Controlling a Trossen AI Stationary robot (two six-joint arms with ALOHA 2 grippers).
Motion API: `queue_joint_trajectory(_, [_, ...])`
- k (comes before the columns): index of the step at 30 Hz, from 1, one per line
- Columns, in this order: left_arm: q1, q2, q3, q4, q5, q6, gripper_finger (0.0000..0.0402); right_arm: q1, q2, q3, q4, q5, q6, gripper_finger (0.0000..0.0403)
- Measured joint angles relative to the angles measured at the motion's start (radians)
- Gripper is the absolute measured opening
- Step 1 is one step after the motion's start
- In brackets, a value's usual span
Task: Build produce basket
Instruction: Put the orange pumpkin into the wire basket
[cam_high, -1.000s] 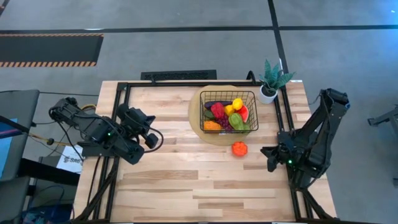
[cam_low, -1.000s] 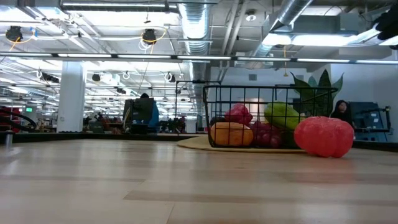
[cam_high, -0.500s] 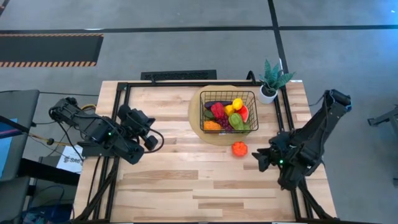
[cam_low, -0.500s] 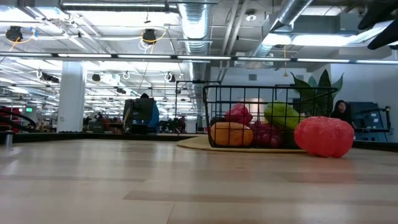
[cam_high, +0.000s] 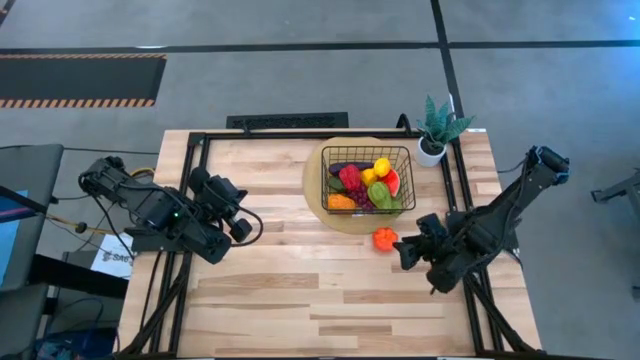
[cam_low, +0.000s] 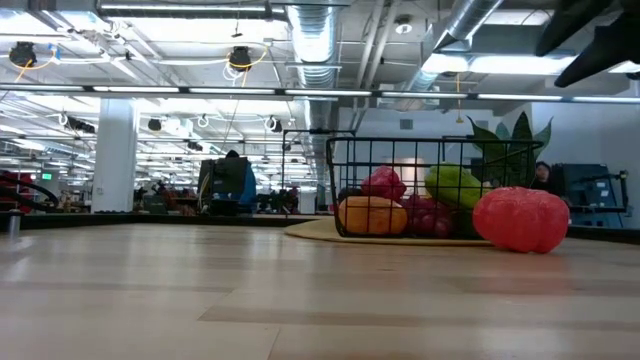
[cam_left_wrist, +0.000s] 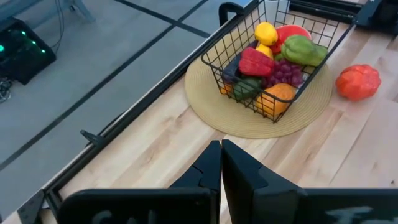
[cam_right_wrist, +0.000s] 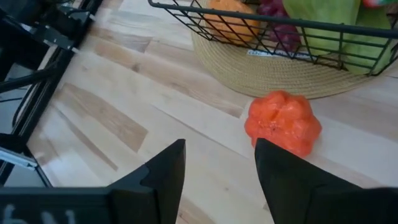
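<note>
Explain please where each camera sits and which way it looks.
High: above, straight down on table, both arms, basket.
Low: table height, level across; basket, pepper, right arm's dark part at top.
Left wrist: past shut left gripper toward basket.
Right wrist: past open right gripper at pepper.
All four share basket and pepper.

One wire basket (cam_high: 367, 178) on one round mat (cam_high: 313, 185) — one orange pepper (cam_high: 385, 238) outside at five o'clock — one potted plant (cam_high: 436, 128), two robot arms.
</note>
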Motion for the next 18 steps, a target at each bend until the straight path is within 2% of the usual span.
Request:
queue_joint_trajectory(9, [0.0,0.0,0.0,0.0,0.014,0.015,0.0,-0.101,0.002,0.0,0.046,-0.157,-0.107,0.0218])
queue_joint_trajectory(18, [0.004,-0.01,0.001,-0.001,0.027,0.024,0.0,-0.108,0.006,0.0,0.085,-0.187,-0.079,0.0218])
